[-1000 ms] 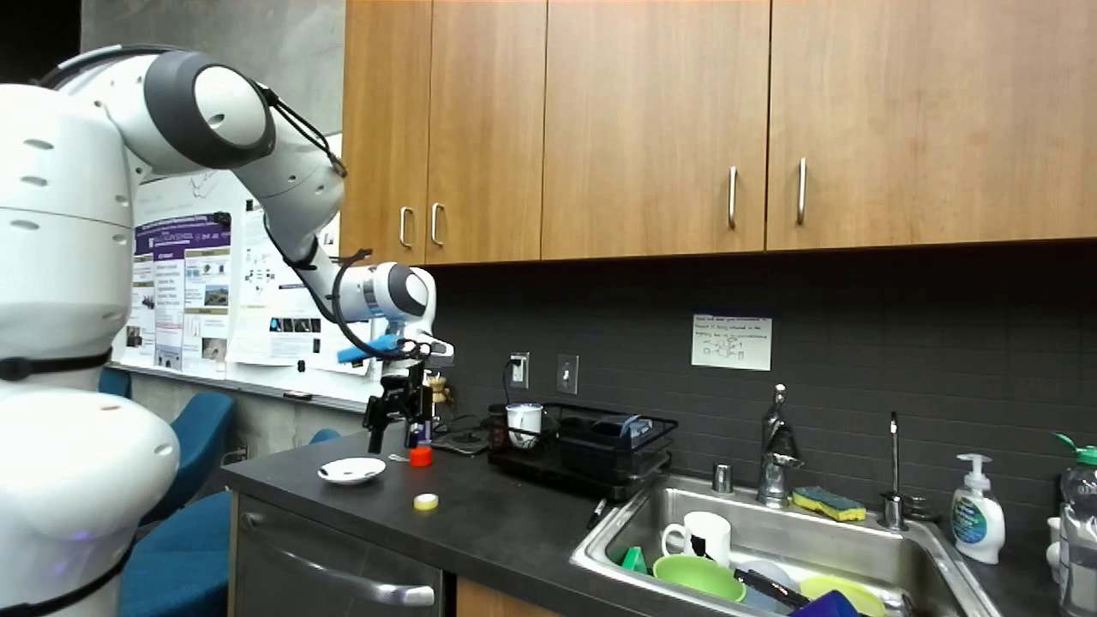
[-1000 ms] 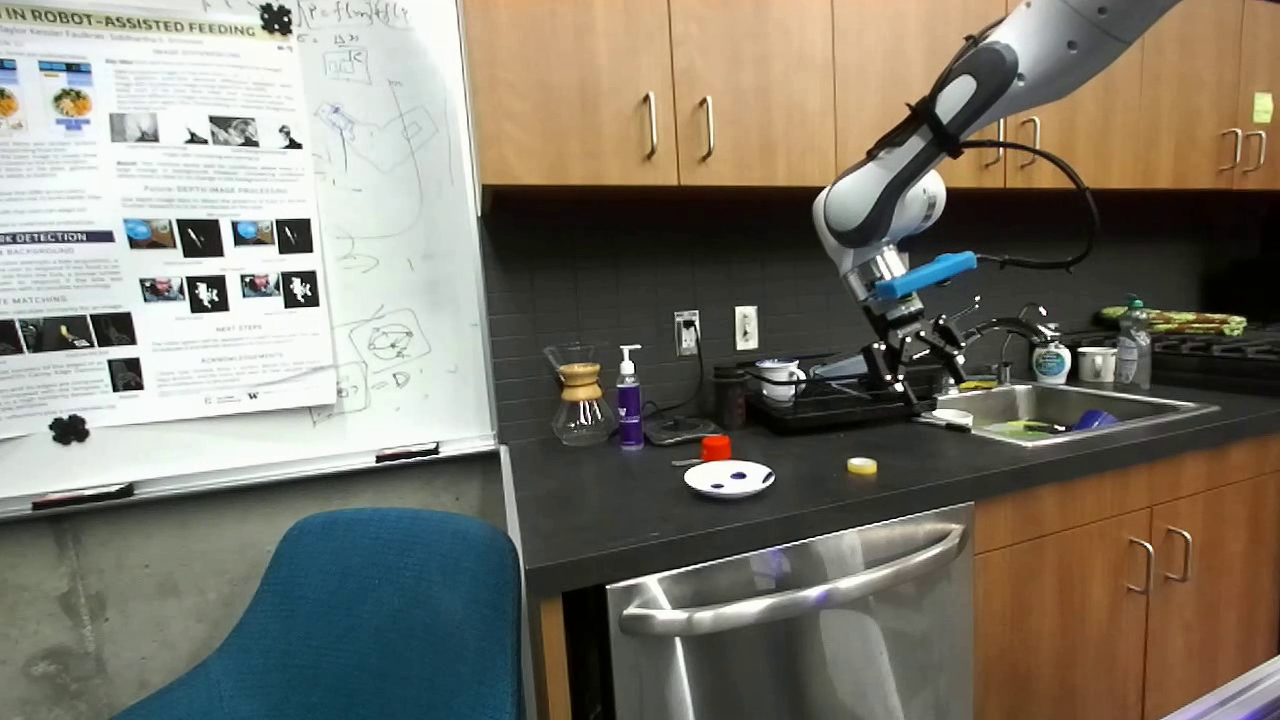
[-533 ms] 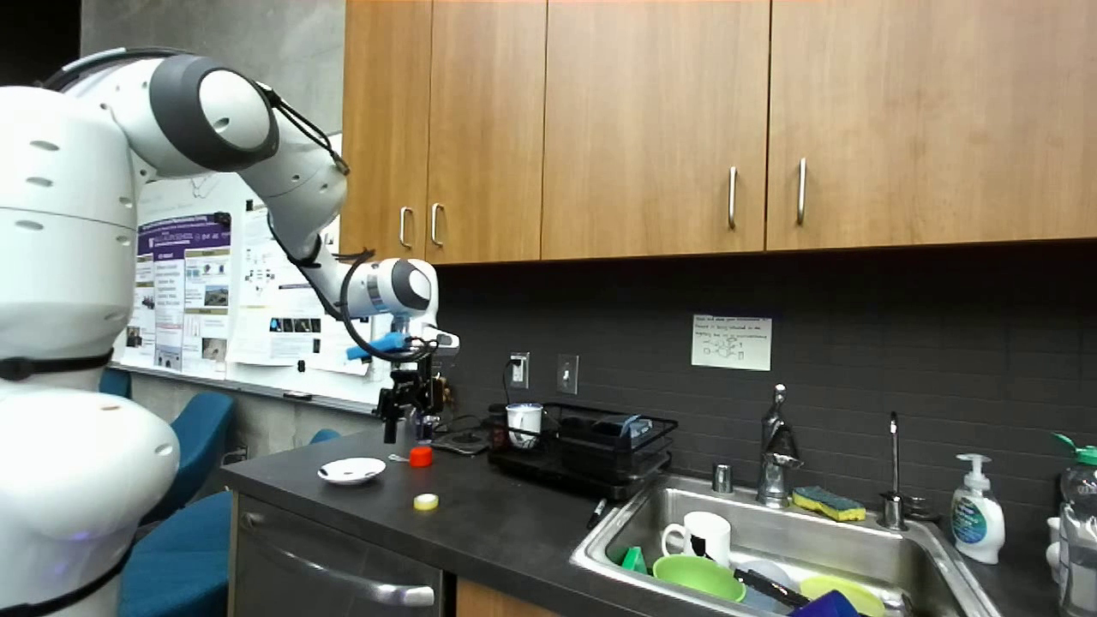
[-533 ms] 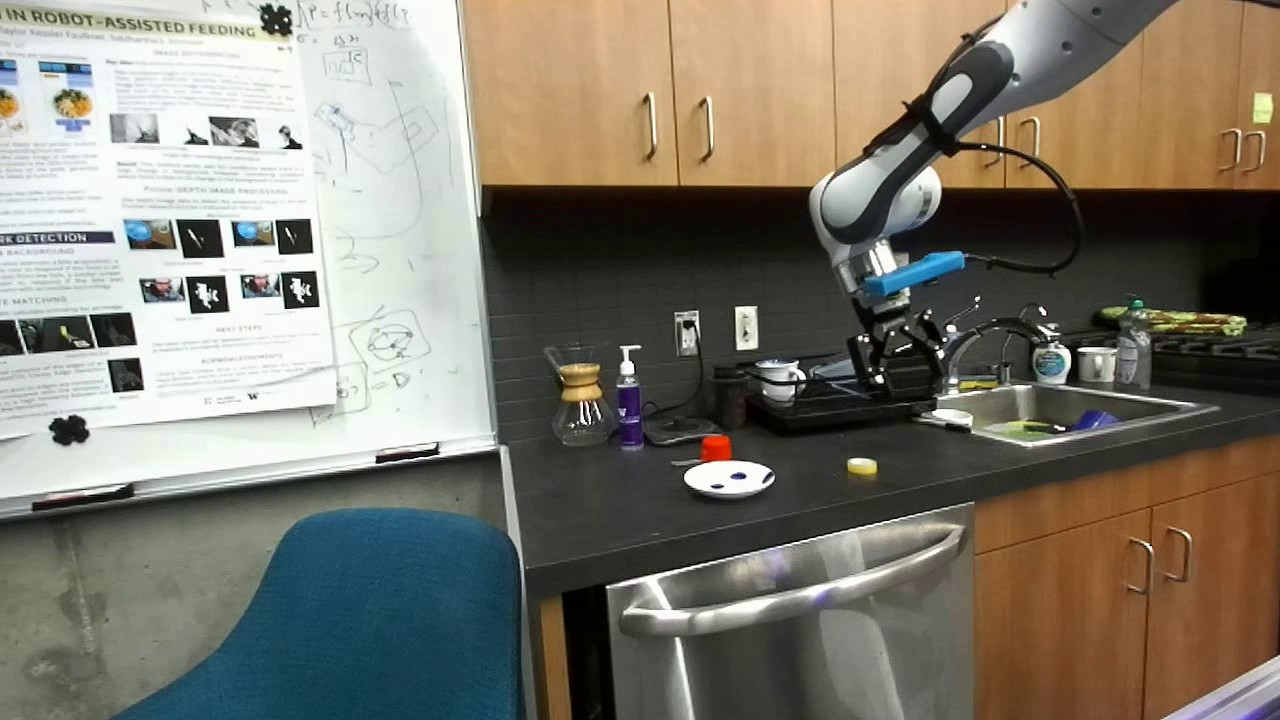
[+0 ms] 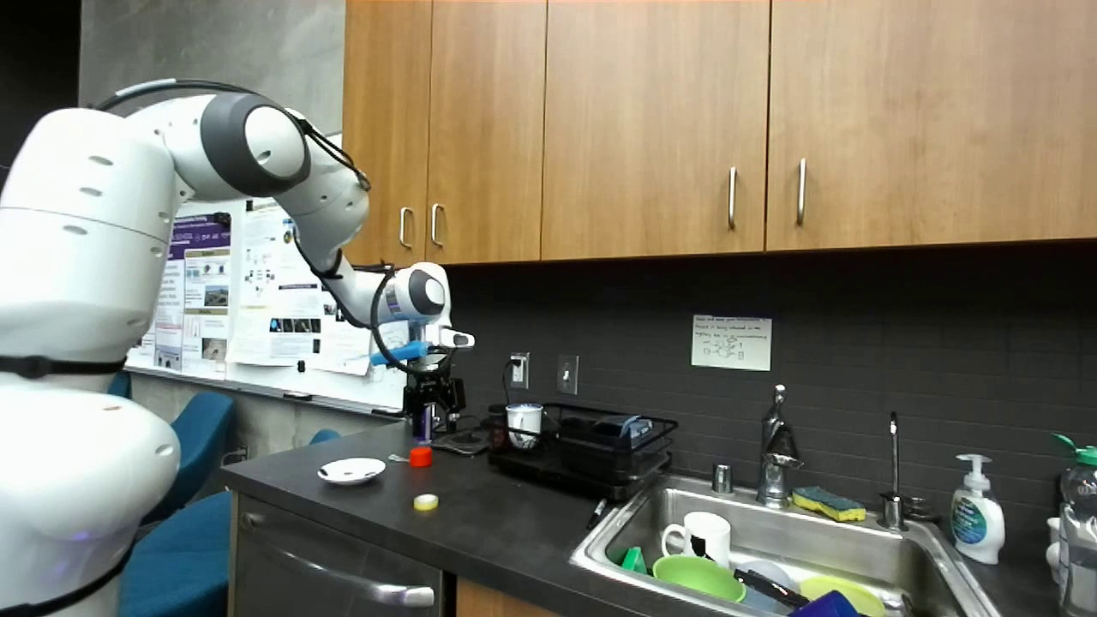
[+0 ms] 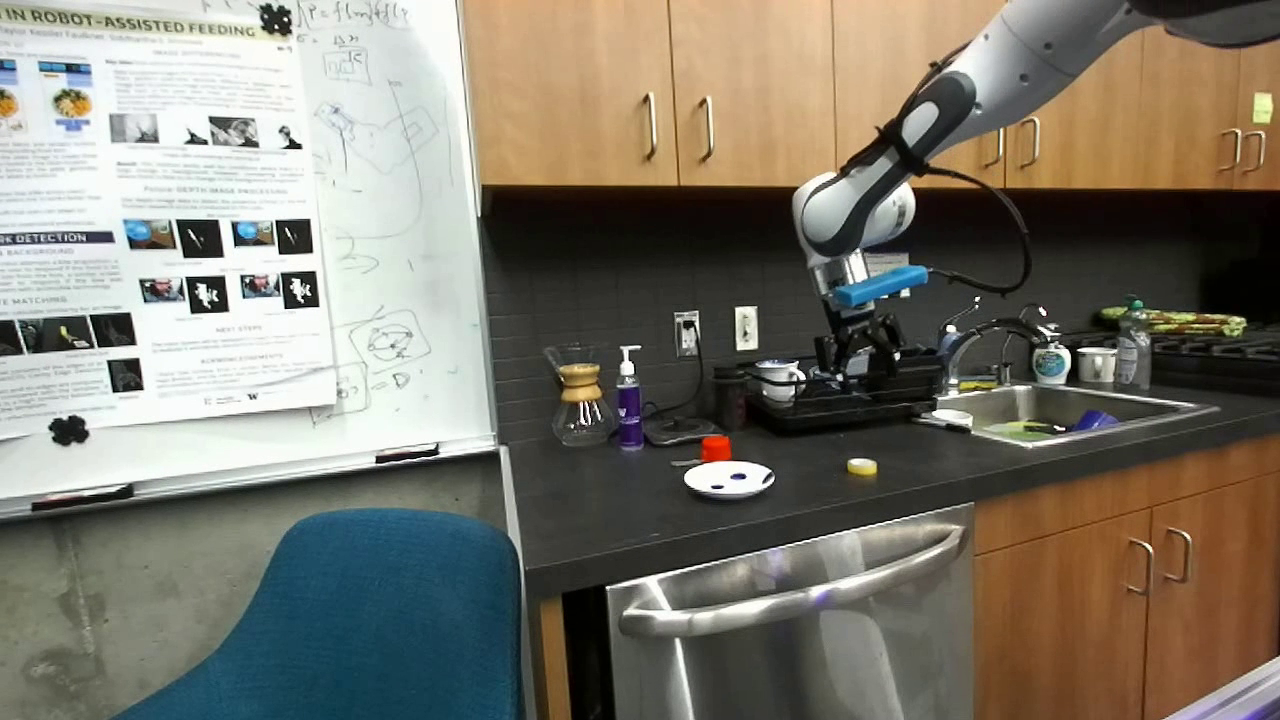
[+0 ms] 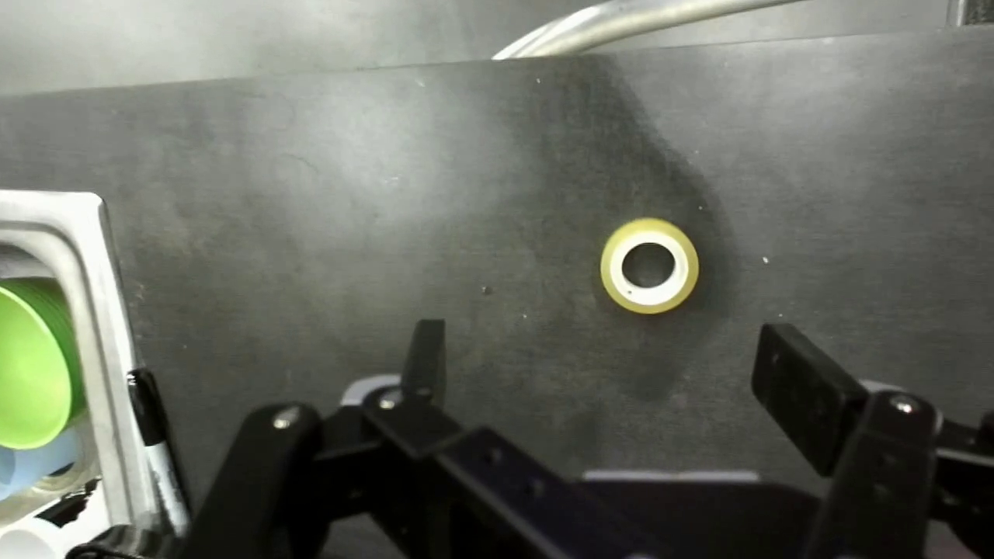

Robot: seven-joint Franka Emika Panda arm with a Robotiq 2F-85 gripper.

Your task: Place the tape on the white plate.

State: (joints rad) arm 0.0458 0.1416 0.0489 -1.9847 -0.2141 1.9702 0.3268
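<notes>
The tape (image 5: 426, 502) is a small pale yellow roll lying flat on the dark counter; it shows in both exterior views (image 6: 861, 466). In the wrist view the tape (image 7: 649, 299) lies beyond the fingertips, right of centre, its white core visible. The white plate (image 5: 351, 470) rests on the counter with dark spots on it, apart from the tape, also in an exterior view (image 6: 729, 479). It is out of the wrist view. My gripper (image 7: 602, 338) is open and empty, held above the counter. It shows dark in both exterior views (image 5: 435, 420) (image 6: 860, 372), where the fingers are hard to make out.
A red item (image 5: 420, 457) stands near the plate. A black dish rack (image 6: 840, 405) stands against the back wall. A sink (image 5: 600, 548) holds a mug and bowls; a marker (image 7: 159, 450) lies by its edge. A glass coffee maker (image 6: 583, 415) and purple bottle (image 6: 630, 405) stand at the back.
The arm has reached farther forward. The gripper has moved rightward in an exterior view and leftward where the dishwasher front shows, and it has turned. The tape and plate have not moved.
</notes>
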